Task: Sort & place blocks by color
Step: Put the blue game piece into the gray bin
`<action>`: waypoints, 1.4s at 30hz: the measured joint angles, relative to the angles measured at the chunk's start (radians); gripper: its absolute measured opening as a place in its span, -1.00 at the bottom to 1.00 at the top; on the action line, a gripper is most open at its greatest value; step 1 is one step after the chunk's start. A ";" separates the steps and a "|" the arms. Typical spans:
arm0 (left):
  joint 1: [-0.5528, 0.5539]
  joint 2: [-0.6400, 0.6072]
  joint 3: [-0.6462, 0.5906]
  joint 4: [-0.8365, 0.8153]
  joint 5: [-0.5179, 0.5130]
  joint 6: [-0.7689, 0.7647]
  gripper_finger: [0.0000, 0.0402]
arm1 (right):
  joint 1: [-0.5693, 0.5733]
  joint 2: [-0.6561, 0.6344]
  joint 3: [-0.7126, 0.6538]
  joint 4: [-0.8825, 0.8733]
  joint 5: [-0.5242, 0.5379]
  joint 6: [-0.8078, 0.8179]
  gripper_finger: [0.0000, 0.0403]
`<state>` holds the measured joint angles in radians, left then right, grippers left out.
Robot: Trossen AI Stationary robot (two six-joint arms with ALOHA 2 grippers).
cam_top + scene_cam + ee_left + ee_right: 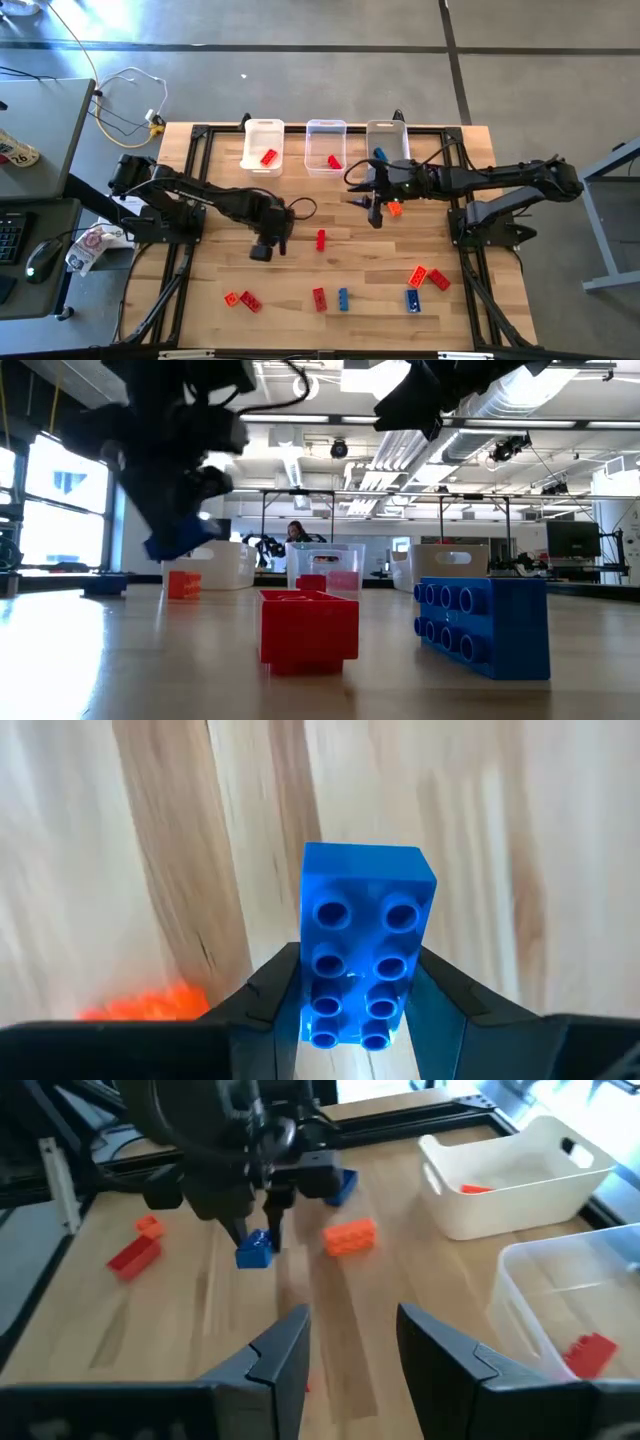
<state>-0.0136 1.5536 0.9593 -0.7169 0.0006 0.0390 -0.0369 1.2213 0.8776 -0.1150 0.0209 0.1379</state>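
Observation:
My left gripper [264, 248] hangs over the table's middle left, shut on a blue brick [365, 935]. The brick also shows in the low view [178, 542] and in the right wrist view [254, 1251]; in the high view the gripper hides it. My right gripper [376, 208] is open and holds nothing [350, 1350], in front of the right bin [387, 140]. A red brick [321, 239] lies flat on the table between the two grippers. The left bin [263, 145] and the middle bin [326, 145] each hold a red brick, and the right bin holds a blue one [380, 155]. My left gripper pinches the blue brick between its two fingers [262, 998], which lie on its two long sides near one end [312, 1005]. The studded face looks toward the wrist camera. The fingers come from above, pointing down. The brick hangs tilted below them, lifted clear of the table [178, 542].
Red, orange and blue bricks lie along the near edge [250, 301] [319, 298] [343, 298] [412, 299] [418, 275] [438, 281]. An orange brick [350, 1235] and a blue one [343, 1185] lie by the left gripper. Something orange [395, 208] shows beside the right gripper.

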 joint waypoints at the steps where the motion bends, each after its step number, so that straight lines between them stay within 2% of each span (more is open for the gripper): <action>1: 0.003 0.000 0.011 0.021 0.000 0.003 -0.44 | 0.005 0.000 0.000 0.001 -0.001 0.000 -0.32; 12: 0.062 0.000 0.058 0.327 -0.004 0.060 -0.44 | 0.052 0.000 0.000 0.006 -0.003 0.010 -0.32; 20: 0.079 0.000 0.058 0.496 -0.029 0.070 -0.44 | 0.085 0.000 0.000 0.018 0.034 -0.095 -0.31; 26: 0.079 0.000 0.058 0.669 -0.046 0.078 -0.44 | 0.090 0.000 0.000 0.067 0.040 -0.131 -0.11; 31: 0.079 0.000 0.058 0.731 -0.046 0.088 -0.44 | 0.090 0.000 0.000 0.123 0.015 -0.146 0.06; 42: 0.079 0.000 0.058 0.898 -0.068 0.028 -0.44 | 0.090 0.001 0.000 0.147 -0.033 -0.191 0.09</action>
<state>0.0654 1.5536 1.0172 0.1808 -0.0677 0.0674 0.0536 1.2221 0.8772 0.0318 -0.0120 -0.0534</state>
